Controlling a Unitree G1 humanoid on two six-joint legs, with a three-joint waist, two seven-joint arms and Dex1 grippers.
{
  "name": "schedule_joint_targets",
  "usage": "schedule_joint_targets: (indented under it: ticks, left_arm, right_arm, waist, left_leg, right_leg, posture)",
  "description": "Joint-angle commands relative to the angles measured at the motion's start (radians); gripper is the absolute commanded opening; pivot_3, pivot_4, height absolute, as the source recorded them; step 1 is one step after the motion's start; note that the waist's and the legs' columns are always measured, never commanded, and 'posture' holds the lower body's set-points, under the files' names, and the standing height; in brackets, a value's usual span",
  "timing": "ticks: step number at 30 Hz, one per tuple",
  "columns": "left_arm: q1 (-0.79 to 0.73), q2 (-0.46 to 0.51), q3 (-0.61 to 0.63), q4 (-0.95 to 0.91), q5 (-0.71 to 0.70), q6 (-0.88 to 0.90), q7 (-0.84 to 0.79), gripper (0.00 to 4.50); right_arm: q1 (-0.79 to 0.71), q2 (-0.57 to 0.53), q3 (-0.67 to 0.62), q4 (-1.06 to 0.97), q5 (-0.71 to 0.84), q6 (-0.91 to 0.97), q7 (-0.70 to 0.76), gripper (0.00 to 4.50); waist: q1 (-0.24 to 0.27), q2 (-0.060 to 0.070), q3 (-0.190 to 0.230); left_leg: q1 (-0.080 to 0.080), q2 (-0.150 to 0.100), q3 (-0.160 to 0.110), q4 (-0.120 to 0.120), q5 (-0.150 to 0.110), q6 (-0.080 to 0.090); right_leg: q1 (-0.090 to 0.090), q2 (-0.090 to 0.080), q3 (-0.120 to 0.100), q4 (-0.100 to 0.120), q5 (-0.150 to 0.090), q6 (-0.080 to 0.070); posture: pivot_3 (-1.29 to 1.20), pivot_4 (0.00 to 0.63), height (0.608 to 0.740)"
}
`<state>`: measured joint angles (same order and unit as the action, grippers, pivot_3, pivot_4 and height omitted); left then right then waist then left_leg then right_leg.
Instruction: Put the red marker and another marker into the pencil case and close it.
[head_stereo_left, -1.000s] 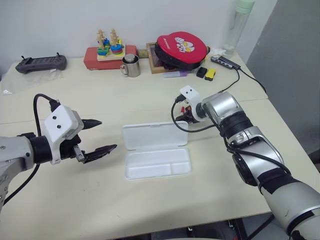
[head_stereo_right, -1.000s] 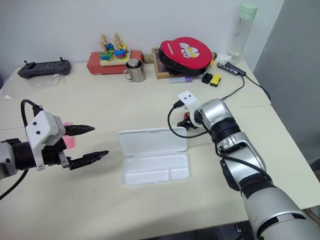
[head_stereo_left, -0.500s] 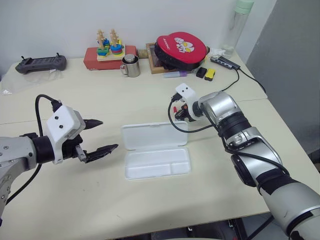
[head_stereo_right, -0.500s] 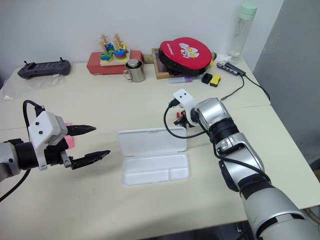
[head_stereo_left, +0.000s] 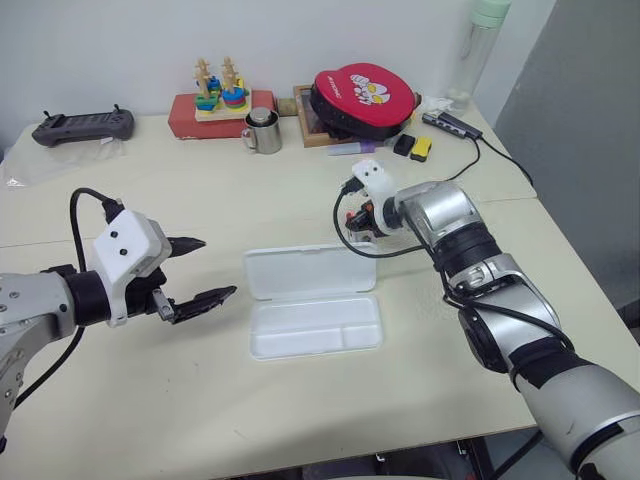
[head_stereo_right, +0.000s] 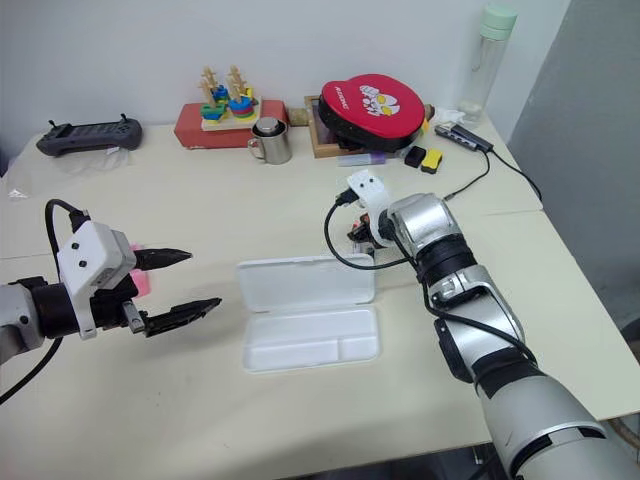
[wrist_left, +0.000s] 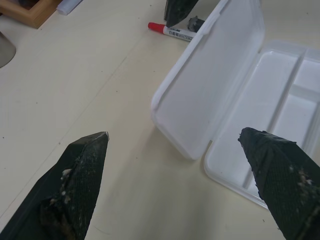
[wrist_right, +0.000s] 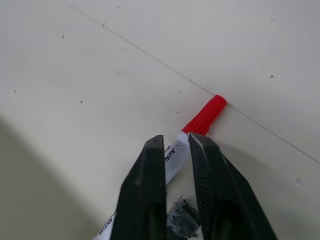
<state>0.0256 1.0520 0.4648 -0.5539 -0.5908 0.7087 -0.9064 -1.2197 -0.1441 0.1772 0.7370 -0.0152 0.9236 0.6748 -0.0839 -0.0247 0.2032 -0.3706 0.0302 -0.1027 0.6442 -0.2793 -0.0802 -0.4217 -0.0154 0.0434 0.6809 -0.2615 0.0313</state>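
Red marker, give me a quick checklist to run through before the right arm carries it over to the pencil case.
1. Right gripper closed on the red marker: not yet, fingers are slightly apart above the white barrel just below the red cap.
2. Marker clear of the table: not yet.
3. Pencil case open: ok, lid laid back, tray showing.
4. Tray free of other things: ok.
5. Left gripper out of the way: ok, open, beside the case, not touching it.
6. Pink highlighter ready for the second pick: cannot tell, mostly hidden behind the left gripper.
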Motion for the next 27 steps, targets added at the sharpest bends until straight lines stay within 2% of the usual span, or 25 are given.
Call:
schedule_joint_targets:
  ticks: [1,4,9,12,24,27]
  left_arm:
    - [-0.006,-0.002,0.007,-0.018,0.002,-0.012,0.003,4.5]
    - [-0.013,-0.003,-0.003,-0.014,0.004,-0.015,0.005,4.5]
    - [-0.017,-0.003,-0.01,-0.011,0.006,-0.019,0.006,4.5]
    - [-0.015,-0.004,-0.009,-0.013,0.005,-0.018,0.006,4.5]
    - [-0.009,-0.012,-0.003,-0.026,0.003,-0.011,0.015,4.5]
    - [-0.01,-0.014,-0.006,-0.027,0.004,-0.011,0.019,4.5]
  right_arm:
    - [-0.036,0.005,-0.032,-0.072,0.029,0.06,-0.026,1.99]
    - [-0.03,0.011,-0.052,-0.074,0.045,0.123,-0.051,2.56]
    - [-0.013,0.033,-0.065,-0.044,0.065,0.166,-0.096,3.88]
    - [-0.008,0.041,-0.064,-0.026,0.067,0.158,-0.114,4.49]
    - [-0.007,0.074,-0.043,0.122,0.061,0.054,-0.154,4.49]
    - [-0.001,0.073,-0.012,0.132,0.04,0.015,-0.147,4.08]
  waist:
    - [0.0,0.0,0.0]
    - [0.0,0.0,0.0]
    - [0.0,0.0,0.0]
    - [0.0,0.0,0.0]
    - [-0.003,-0.001,-0.001]
    - [-0.003,-0.001,-0.001]
  left_leg:
    - [0.0,0.0,0.0,0.0,0.0,0.0]
    - [0.0,0.0,0.0,0.0,0.0,0.0]
    - [0.0,0.0,0.0,0.0,0.0,0.0]
    - [0.0,0.0,0.0,0.0,0.0,0.0]
    - [0.003,0.0,0.001,0.0,0.0,0.0]
    - [0.003,0.0,0.0,0.0,0.0,0.0]
  right_leg:
    - [0.0,0.0,0.0,0.0,0.0,0.0]
    - [0.0,0.0,0.0,0.0,0.0,0.0]
    - [0.0,0.0,0.0,0.0,0.0,0.0]
    - [0.0,0.0,0.0,0.0,0.0,0.0]
    - [0.002,0.0,0.001,0.0,0.0,0.0]
    - [0.002,0.001,0.001,0.001,0.0,0.0]
  posture:
    - [0.0,0.15,0.74]
    - [0.0,0.15,0.74]
    - [0.0,0.15,0.74]
    - [0.0,0.15,0.74]
    - [0.0,0.15,0.74]
    - [0.0,0.15,0.74]
